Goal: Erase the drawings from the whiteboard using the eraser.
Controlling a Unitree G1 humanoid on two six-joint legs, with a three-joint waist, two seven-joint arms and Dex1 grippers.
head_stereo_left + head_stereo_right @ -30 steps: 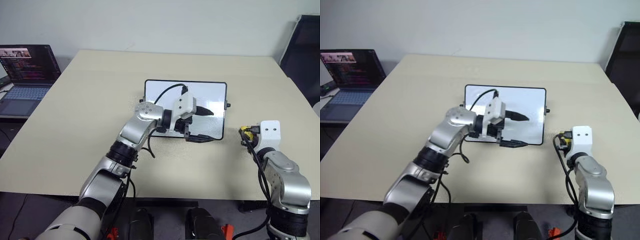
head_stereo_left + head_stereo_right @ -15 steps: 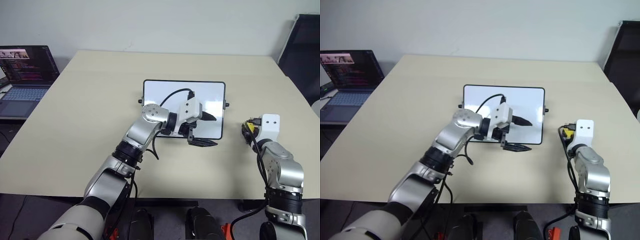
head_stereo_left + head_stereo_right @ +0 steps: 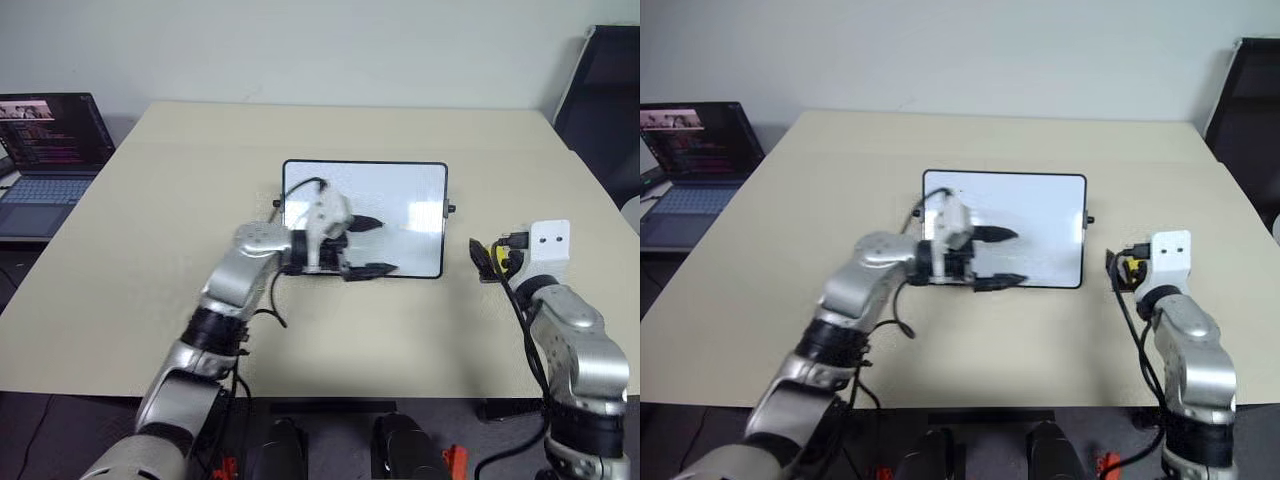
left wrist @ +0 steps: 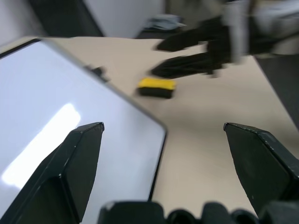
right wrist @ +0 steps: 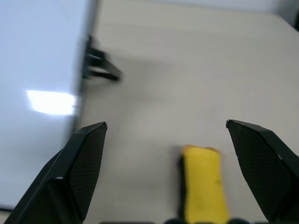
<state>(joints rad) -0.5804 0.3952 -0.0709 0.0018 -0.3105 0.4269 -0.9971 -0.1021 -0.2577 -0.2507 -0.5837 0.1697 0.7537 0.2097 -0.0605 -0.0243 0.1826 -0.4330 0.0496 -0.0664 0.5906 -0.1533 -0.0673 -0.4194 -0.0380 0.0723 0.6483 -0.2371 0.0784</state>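
The whiteboard [image 3: 400, 200] lies flat in the middle of the table, its visible face plain white. The drawings are out of view. My left gripper [image 3: 366, 246] hovers open over the board's near left part, pointing right, with nothing between its fingers. The yellow eraser [image 5: 203, 185] lies on the table just right of the board, also seen as the eraser [image 4: 157, 87] from the left wrist. My right gripper [image 3: 482, 258] is open just above the eraser, one finger to each side of it and not gripping it.
An open laptop [image 3: 45, 150] stands off the table's far left corner. A black chair [image 3: 610, 90] is at the far right. The board has a small black knob [image 5: 100, 65] on the short side facing the eraser.
My right gripper has opened and lifted slightly, leaving the eraser on the table. My left gripper has swung left across the board, still open.
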